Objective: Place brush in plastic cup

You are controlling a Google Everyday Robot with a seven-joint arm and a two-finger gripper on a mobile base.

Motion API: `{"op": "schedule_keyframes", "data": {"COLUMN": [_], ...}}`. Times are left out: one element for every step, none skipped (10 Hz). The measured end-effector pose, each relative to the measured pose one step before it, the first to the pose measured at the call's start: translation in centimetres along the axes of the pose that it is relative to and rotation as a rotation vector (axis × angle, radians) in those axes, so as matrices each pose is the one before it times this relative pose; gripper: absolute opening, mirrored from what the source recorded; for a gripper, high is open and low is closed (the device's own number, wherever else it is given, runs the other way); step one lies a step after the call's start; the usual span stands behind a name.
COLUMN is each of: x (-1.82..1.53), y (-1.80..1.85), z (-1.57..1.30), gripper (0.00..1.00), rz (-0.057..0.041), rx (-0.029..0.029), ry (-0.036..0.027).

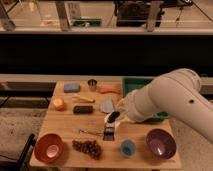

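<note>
The brush (109, 132), with a black handle, a pale band and a dark bristle head, hangs bristles-down from my gripper (113, 120) over the middle front of the wooden table (65, 120). The gripper is shut on the brush's handle. The small light-blue plastic cup (128, 147) stands upright near the front edge, a little right of and in front of the brush. The brush is apart from the cup and left of its rim. My white arm (170, 100) reaches in from the right.
A purple bowl (161, 143) stands right of the cup, with grapes (88, 147) and an orange bowl (49, 147) to its left. A thin dark utensil (90, 132), a dark block (83, 109), a metal cup (92, 84), a blue sponge (71, 87) and a green bin (137, 84) lie farther back.
</note>
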Motion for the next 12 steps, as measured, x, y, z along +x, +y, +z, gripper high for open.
{"op": "schedule_keyframes", "data": {"x": [0.431, 0.736, 0.436, 0.143, 0.267, 0.239, 0.218, 0.153, 0.171, 0.215, 0.212, 0.161], "y": [0.188, 0.167, 0.124, 0.133, 0.175, 0.217, 0.292, 0.251, 0.221, 0.165, 0.140, 0.156], "z": [-0.312, -0.353, -0.190, -0.025, -0.112, -0.165, -0.167, -0.162, -0.145, -0.179, -0.159, -0.177], "gripper": [0.00, 0.00, 0.00, 0.00, 0.00, 0.00, 0.00, 0.00, 0.00, 0.00, 0.00, 0.00], "rz": [0.00687, 0.01216, 0.00913, 0.00156, 0.00486, 0.00326, 0.00328, 0.00215, 0.00172, 0.00283, 0.00301, 0.00187], "rx": [0.00171, 0.00313, 0.00238, -0.00015, 0.00381, 0.00510, 0.00502, 0.00377, 0.00357, 0.00415, 0.00346, 0.00401], "ry": [0.00210, 0.00179, 0.00245, 0.00116, 0.00141, 0.00253, 0.00198, 0.00190, 0.00119, 0.00116, 0.00105, 0.00117]}}
